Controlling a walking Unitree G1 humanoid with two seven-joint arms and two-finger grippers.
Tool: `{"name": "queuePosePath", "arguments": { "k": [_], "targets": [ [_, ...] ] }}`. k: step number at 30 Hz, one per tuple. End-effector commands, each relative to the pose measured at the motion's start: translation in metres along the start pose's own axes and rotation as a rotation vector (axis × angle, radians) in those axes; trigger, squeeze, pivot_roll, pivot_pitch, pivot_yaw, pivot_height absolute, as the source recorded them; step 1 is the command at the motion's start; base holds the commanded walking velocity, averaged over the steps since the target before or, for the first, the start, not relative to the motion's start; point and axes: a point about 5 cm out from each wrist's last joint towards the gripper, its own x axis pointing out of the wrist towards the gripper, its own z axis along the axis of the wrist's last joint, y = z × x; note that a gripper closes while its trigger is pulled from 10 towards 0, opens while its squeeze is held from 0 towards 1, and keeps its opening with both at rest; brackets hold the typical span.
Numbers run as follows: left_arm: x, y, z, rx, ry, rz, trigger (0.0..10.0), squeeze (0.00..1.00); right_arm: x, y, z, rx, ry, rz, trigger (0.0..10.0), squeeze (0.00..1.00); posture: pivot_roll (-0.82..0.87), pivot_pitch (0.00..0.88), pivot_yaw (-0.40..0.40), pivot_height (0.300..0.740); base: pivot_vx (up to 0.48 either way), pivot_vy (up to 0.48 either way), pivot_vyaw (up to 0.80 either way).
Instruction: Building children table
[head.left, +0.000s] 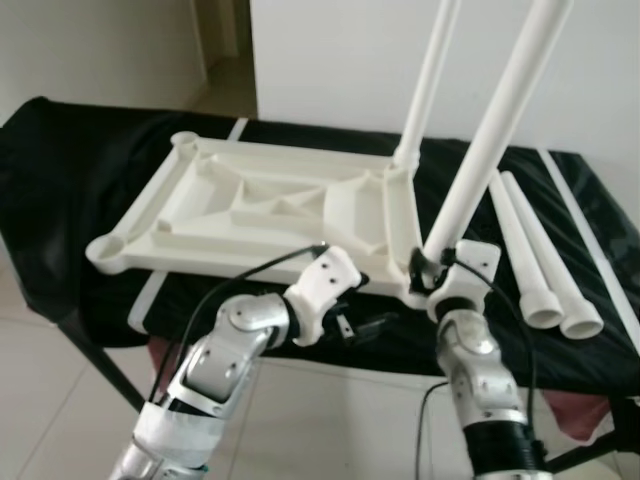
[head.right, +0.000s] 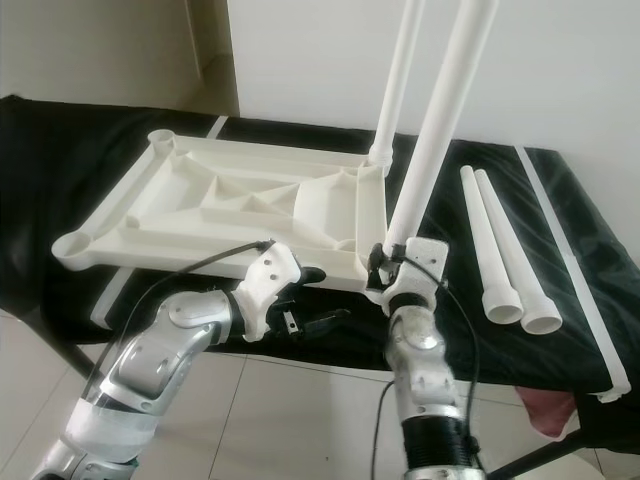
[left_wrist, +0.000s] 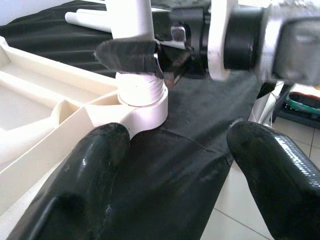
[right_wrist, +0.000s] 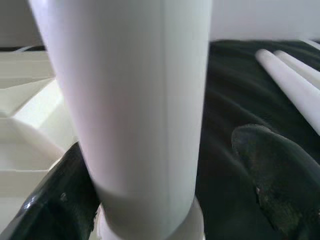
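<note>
The white tabletop (head.left: 270, 215) lay upside down on the black-covered bench (head.left: 60, 170), ribs facing up, its long side running from nine o'clock to three o'clock before me. Two legs already stood in its sockets on the three o'clock end: the far leg (head.left: 428, 80) rose at about one o'clock, and the near leg (head.left: 497, 125) leaned up from the corner closest to me.

My right gripper (head.left: 440, 268) sat at the base of the near leg, just above its socket (left_wrist: 142, 97). In the right wrist view the leg stood between my two black fingers (right_wrist: 270, 175); one finger pressed against it, the other stood a little off, so I could not tell whether I truly clamped it.

My left gripper (head.left: 372, 322) hovered at the bench's front edge, at about six o'clock from the tabletop's near rim, just beside that same corner. Its fingers (left_wrist: 95, 165) were apart, with nothing between them but the black cloth.

Two spare legs (head.left: 535, 255) lay side by side on the cloth at three o'clock, well apart from the tabletop, wide ends toward me. Pale floor tiles (head.left: 330, 420) showed beneath the bench.
</note>
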Motion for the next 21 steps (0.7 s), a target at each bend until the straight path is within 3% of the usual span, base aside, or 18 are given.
{"name": "queuePosePath", "arguments": {
  "k": [1, 2, 4, 10, 13, 15, 16, 17, 19, 21],
  "targets": [
    [-0.001, 0.005, -0.002, -0.003, 0.018, 0.096, 10.0, 0.0, 0.002, -0.003, 0.002, 0.01, -0.009, 0.023, 10.0, 0.85, 0.02, 0.0, -0.019, 0.74, 0.0, 0.0, 0.0],
    [-0.001, 0.005, -0.002, -0.004, 0.019, 0.095, 10.0, 0.0, 0.003, -0.005, 0.002, -0.01, -0.017, 0.034, 10.0, 0.0, 0.02, 0.0, -0.017, 0.74, 0.0, 0.0, 0.0],
    [-0.001, 0.004, -0.002, -0.007, 0.02, 0.089, 10.0, 0.0, 0.005, -0.003, 0.001, -0.03, -0.012, 0.167, 10.0, 0.0, 0.02, 0.0, -0.015, 0.74, 0.0, 0.0, 0.0],
    [0.0, 0.003, -0.002, -0.011, 0.022, 0.085, 10.0, 0.0, 0.006, -0.001, 0.0, -0.054, -0.007, 0.258, 10.0, 0.0, 0.02, 0.0, -0.013, 0.74, 0.0, 0.0, 0.0],
    [0.0, 0.0, -0.003, -0.034, 0.026, 0.065, 10.0, 0.0, 0.008, 0.002, -0.005, -0.135, 0.01, 0.403, 10.0, 0.0, 0.02, 0.01, -0.003, 0.74, 0.0, 0.0, 0.0],
    [0.0, -0.001, -0.003, -0.034, 0.026, 0.067, 10.0, 0.0, 0.009, -0.001, -0.006, -0.145, 0.018, 0.438, 10.0, 0.0, 0.02, 0.013, -0.003, 0.74, 0.0, 0.0, 0.0],
    [0.0, -0.001, -0.003, -0.033, 0.026, 0.068, 10.0, 0.0, 0.01, -0.002, -0.006, -0.151, 0.021, 0.44, 5.3, 0.0, 0.02, 0.016, -0.004, 0.74, 0.0, 0.0, 0.0],
    [0.0, -0.001, -0.003, -0.033, 0.026, 0.068, 10.0, 0.0, 0.01, -0.002, -0.006, -0.151, 0.021, 0.44, 5.3, 0.0, 0.02, 0.016, -0.004, 0.74, 0.0, 0.0, 0.0],
    [0.0, -0.002, -0.003, -0.035, 0.026, 0.069, 10.0, 0.0, 0.01, -0.005, -0.007, -0.169, 0.028, 0.445, 0.0, 0.0, 0.02, 0.019, -0.007, 0.74, 0.0, 0.0, 0.0],
    [0.0, -0.002, -0.003, -0.038, 0.025, 0.069, 10.0, 0.0, 0.011, -0.008, -0.008, -0.17, 0.038, 0.44, 0.0, 0.0, 0.02, 0.02, -0.008, 0.74, 0.0, 0.0, 0.0]
  ]
}}
